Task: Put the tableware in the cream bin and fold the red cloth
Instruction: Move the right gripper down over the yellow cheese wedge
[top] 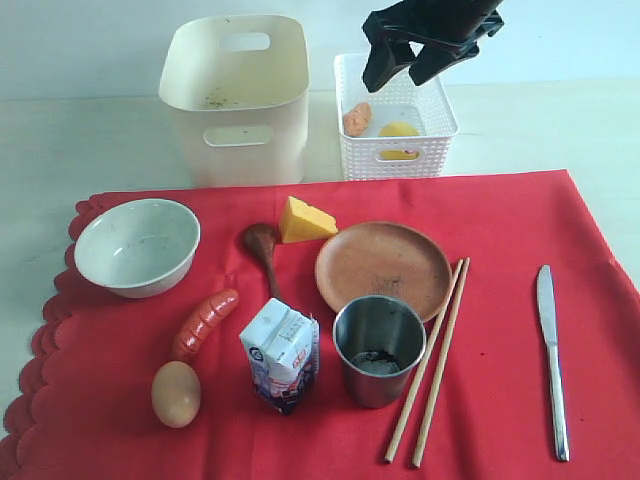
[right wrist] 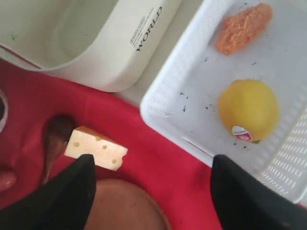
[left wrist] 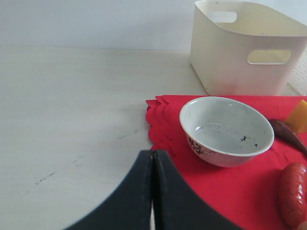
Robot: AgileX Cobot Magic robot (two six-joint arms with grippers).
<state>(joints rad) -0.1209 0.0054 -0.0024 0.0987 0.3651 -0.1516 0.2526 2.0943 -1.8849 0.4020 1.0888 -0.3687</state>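
The tableware all lies on the red cloth [top: 500, 240], which fills the lower part of the exterior view with its scalloped edge at the left. The pale bowl [top: 137, 245] stands at centre left. The dark wooden spoon [top: 264, 255] lies near the middle, beside the round wooden plate [top: 382, 265]. The steel cup [top: 378, 348] stands upright just below the plate, the chopsticks [top: 430, 360] slant to its right, and the table knife [top: 551, 355] lies at the far right.

The cream bin [top: 235, 100] stands on the pale worktop [top: 60, 150] at upper centre, just above the cloth's edge.

Cheese [top: 304, 220], a sausage [top: 205, 322], an egg [top: 176, 393] and a milk carton [top: 282, 355] share the cloth. Right of the bin, a white lattice basket [top: 395, 158] holds a lemon [top: 398, 132] and an orange piece [top: 357, 118].

The right fingers [top: 378, 60] hang spread wide over the basket, holding nothing. The left fingers [left wrist: 139, 191] are pressed together, empty, over the worktop near the bowl.
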